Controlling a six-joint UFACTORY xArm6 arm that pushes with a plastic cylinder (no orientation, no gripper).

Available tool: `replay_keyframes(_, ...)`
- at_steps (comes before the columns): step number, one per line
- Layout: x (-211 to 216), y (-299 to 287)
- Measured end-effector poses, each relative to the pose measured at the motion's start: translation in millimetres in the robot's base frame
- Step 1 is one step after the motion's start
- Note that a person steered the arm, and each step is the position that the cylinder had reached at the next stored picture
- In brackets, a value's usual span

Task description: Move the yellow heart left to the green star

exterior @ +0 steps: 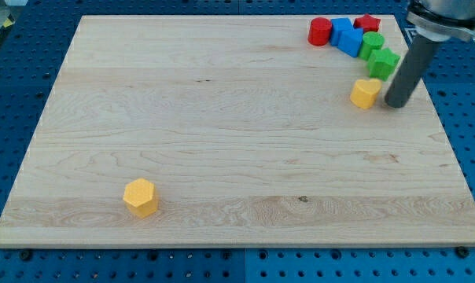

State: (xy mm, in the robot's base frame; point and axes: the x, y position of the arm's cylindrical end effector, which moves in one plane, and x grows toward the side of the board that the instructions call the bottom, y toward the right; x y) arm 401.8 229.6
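there are no jaws on this arm, only a straight dark rod, so nothing spreads or pinches. my tip rests on the wooden board near its right edge. the yellow heart sits just beside the tip, on the view's left of it. the green star lies just above the tip, close to the heart. further up are a green block, blue blocks, a red cylinder and a red star. a yellow hexagon lies well apart, toward the bottom left.
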Motion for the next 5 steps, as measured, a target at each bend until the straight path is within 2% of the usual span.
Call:
replay_keyframes(1,1,-8)
replay_keyframes(2,42,-15)
replay_keyframes(3,36,-37)
replay_keyframes(4,-26,-37)
replay_keyframes(5,-53,-37)
